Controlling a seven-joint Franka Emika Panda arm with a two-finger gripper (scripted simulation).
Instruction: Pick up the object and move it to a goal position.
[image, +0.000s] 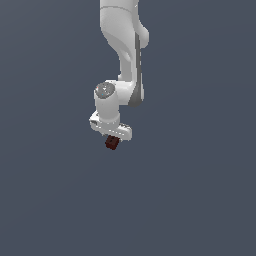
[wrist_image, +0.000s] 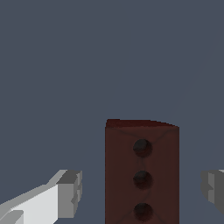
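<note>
Closing in for grasp: gripper (image: 113, 138) stands wide around brick (image: 111, 143), fingers (wrist_image: 70, 192) apart from its sides, nothing held yet. Brick sits between fingers, directly under gripper. Next: shut squarely on brick, lift, carry to goal; goal unmarked. Nothing else near brick, no obstacle.

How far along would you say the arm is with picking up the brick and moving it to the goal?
Done: the gripper is down at the brick. In hand: the wrist view shows the brick between the jaws with gaps on both sides, so no grip yet. Left: closing, lifting and carrying it; no goal marker shows.
</note>
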